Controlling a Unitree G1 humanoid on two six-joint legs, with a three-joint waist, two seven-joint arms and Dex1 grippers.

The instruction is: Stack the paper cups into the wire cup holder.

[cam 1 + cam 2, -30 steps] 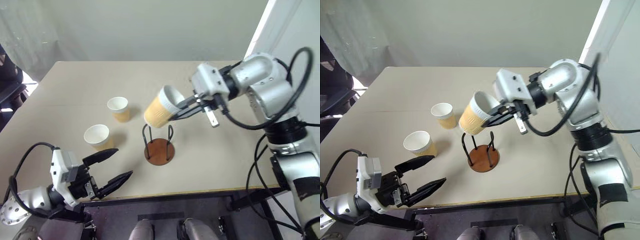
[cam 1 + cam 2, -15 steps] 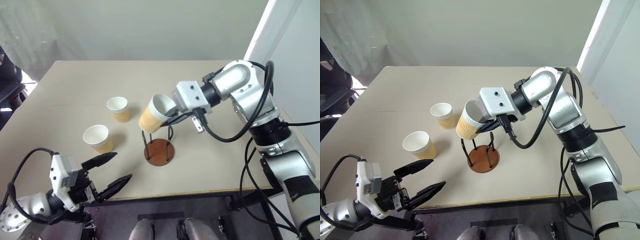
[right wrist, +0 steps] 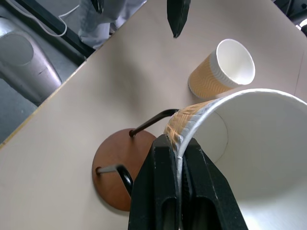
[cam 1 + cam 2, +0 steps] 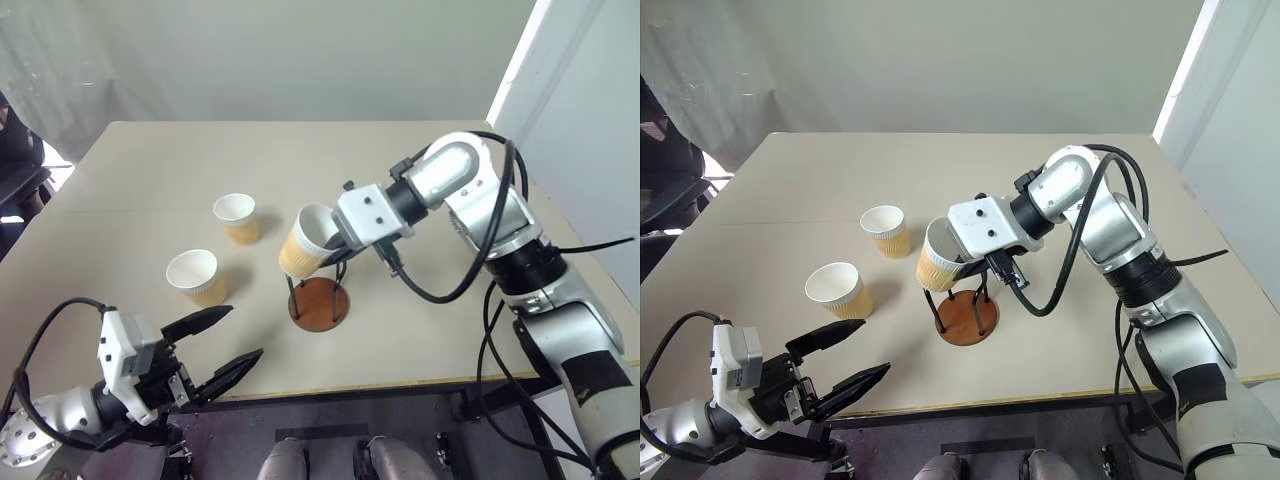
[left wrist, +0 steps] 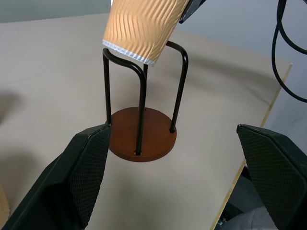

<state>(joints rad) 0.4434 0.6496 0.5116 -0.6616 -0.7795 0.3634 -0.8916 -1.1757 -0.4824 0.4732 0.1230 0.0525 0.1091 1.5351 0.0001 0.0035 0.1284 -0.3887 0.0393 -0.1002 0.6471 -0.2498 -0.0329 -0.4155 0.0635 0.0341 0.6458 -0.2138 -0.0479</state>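
A tan paper cup point(image 4: 304, 244) hangs tilted, its base at the tops of the wire loops of the wire cup holder point(image 4: 319, 303). My right gripper point(image 3: 178, 142) is shut on this cup's white rim, one finger inside and one outside. Two more paper cups stand upright on the table to the holder's left, one farther back point(image 4: 236, 218) and one nearer point(image 4: 196, 277). My left gripper point(image 4: 246, 332) is open and holds nothing, low at the table's front edge; its wrist view looks at the holder's brown disc base point(image 5: 142, 140) and the held cup's bottom point(image 5: 142, 29).
The beige table point(image 4: 440, 330) ends close in front of the holder. A dark chair point(image 4: 18, 180) stands off the left edge. The right arm's cable point(image 4: 430, 292) loops down just right of the holder.
My right gripper has carried the cup down and to the left, from above the holder to the tops of its wire loops. The left gripper has stayed put and open.
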